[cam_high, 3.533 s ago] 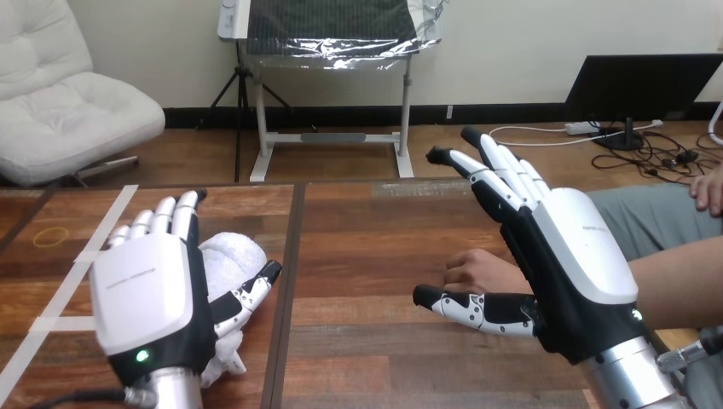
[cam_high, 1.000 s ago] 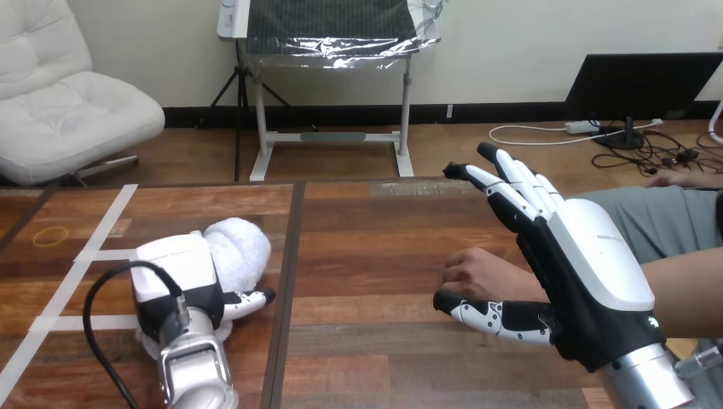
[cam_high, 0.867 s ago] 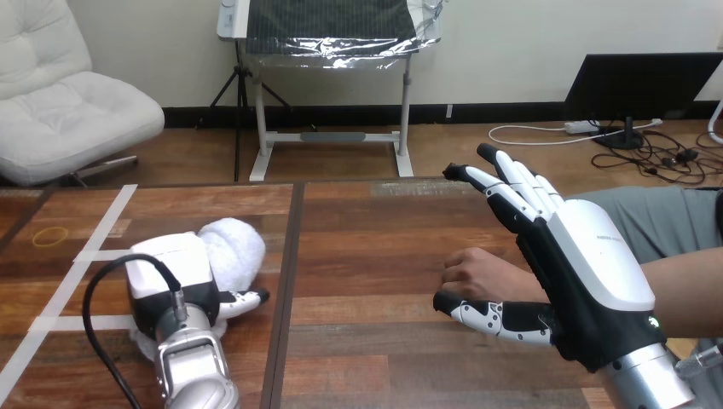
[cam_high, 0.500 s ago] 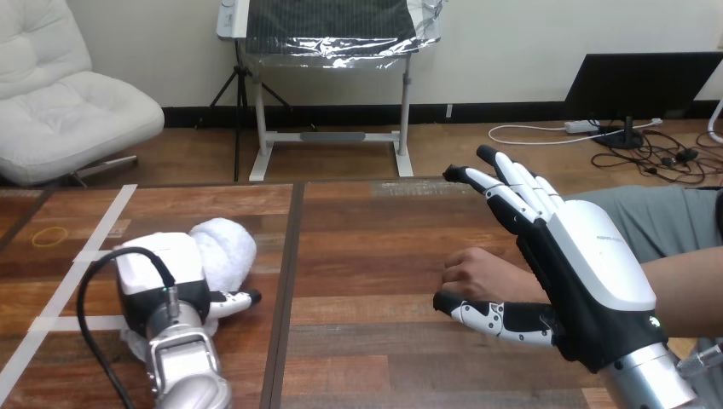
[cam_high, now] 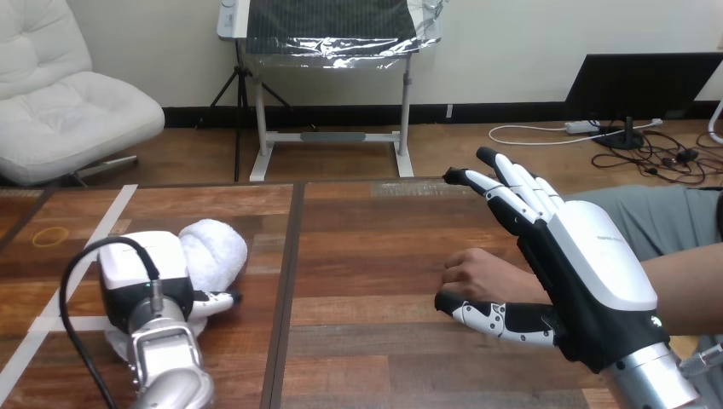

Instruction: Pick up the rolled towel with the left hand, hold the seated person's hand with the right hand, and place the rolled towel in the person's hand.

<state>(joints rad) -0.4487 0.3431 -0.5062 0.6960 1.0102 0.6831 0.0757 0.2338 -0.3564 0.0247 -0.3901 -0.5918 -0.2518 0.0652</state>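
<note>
The white rolled towel (cam_high: 215, 250) lies on the wooden table (cam_high: 375, 256) at the left. My left hand (cam_high: 141, 277) is down on its near end, its back facing up, its thumb (cam_high: 213, 300) pressed against the towel's side and its fingers nearly open against the cloth. The person's hand (cam_high: 479, 274) rests palm down on the table at the right. My right hand (cam_high: 584, 268) hangs open just right of it and over the wrist. Its fingers point away from me and to the left, and its thumb (cam_high: 486, 313) stretches along the near side of the person's hand without curling round it.
White tape lines (cam_high: 94, 243) cross the table's left part, with a thin yellow ring (cam_high: 49, 236) beside them. A seam (cam_high: 286, 290) divides the tabletop between the towel and the person's hand. The person's forearm (cam_high: 686, 294) comes in from the right edge.
My left hand has turned over and come down onto the towel, then shifted left with the towel moving along. My right hand and the person's hand have stayed almost still.
</note>
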